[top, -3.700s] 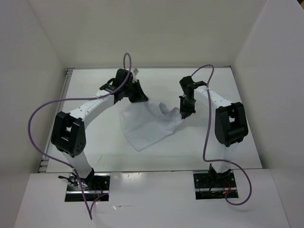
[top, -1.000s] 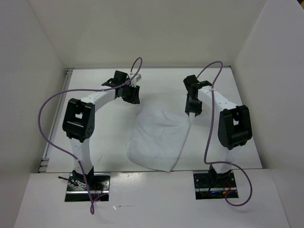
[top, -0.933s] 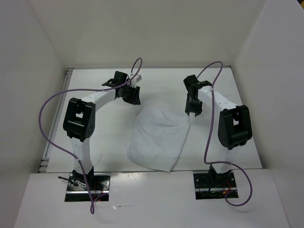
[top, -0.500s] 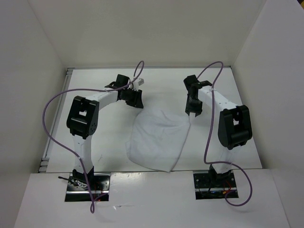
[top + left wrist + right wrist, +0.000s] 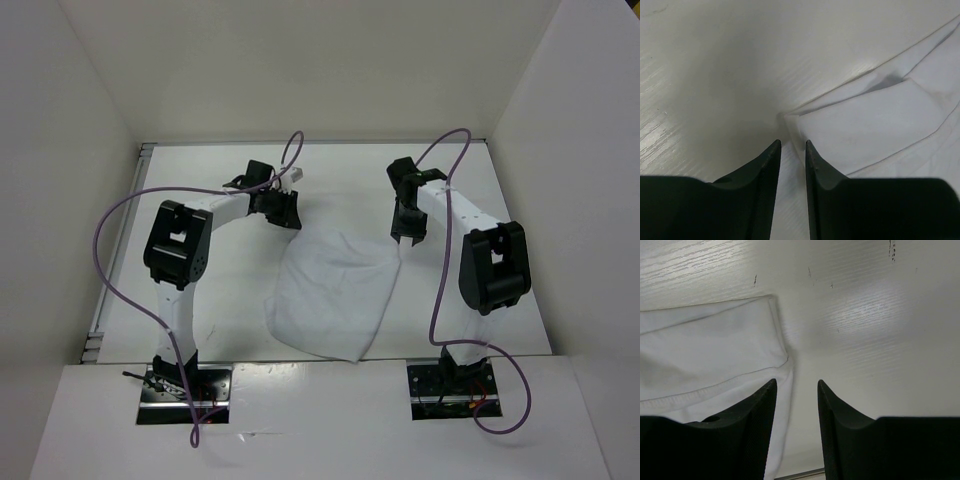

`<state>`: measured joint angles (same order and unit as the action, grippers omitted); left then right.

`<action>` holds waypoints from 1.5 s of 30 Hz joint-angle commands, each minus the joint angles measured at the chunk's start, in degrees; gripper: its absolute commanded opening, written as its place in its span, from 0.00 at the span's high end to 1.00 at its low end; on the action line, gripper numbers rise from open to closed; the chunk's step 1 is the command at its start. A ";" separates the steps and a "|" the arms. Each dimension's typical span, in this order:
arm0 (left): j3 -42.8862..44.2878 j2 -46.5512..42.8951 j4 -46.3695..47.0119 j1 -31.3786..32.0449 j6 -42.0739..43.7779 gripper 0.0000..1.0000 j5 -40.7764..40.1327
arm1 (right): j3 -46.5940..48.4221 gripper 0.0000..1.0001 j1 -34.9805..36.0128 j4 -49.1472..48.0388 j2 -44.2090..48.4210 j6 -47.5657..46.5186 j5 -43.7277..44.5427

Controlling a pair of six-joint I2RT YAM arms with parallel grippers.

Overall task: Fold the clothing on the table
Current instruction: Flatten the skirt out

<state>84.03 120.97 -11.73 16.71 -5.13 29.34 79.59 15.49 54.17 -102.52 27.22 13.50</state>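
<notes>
White walls [image 5: 300, 70] enclose the white table [image 5: 345, 175], where the creased clothing [image 5: 335, 290] lies flat mid-table, the left gripper [image 5: 792, 143] narrowly parted and empty at its far-left corner, the right gripper [image 5: 796, 381] parted and empty over its far-right edge.

Three plain white upright wall panels [image 5: 300, 70] box the scene in — one at the back, one slanting along each side. A flat white board [image 5: 320, 425] runs across the near edge, faintly glossy by its far rim.
</notes>
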 commanded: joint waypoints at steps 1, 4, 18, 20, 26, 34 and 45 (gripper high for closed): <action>-0.53 1.11 2.06 0.25 -0.15 0.67 2.39 | 2.23 0.56 -0.37 1.37 1.09 0.64 1.88; -0.53 1.73 2.67 0.25 -0.15 0.70 3.78 | 2.23 0.56 -0.37 1.37 0.57 0.64 1.88; 0.61 2.26 1.53 0.25 -0.68 0.61 7.65 | 2.23 0.56 -0.37 1.37 -0.49 0.64 2.41; 0.61 2.26 0.83 0.25 -0.68 0.61 8.36 | 2.76 0.56 -0.37 1.37 -0.49 0.64 2.94; 1.31 2.26 0.12 0.25 -0.68 0.60 9.59 | 2.76 0.56 -0.37 1.37 -1.02 0.12 2.94; 1.31 4.01 1.17 0.25 -2.52 0.60 10.82 | 2.76 0.55 -0.37 -0.46 -2.68 0.11 2.32; 1.22 4.54 0.65 0.25 -1.91 1.00 9.42 | 2.76 0.54 -2.04 -7.50 -6.20 -3.40 -3.48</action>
<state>84.47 124.46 -11.53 16.71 -7.90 38.39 80.29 14.52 51.22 -108.18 25.45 11.75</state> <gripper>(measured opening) 0.018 0.461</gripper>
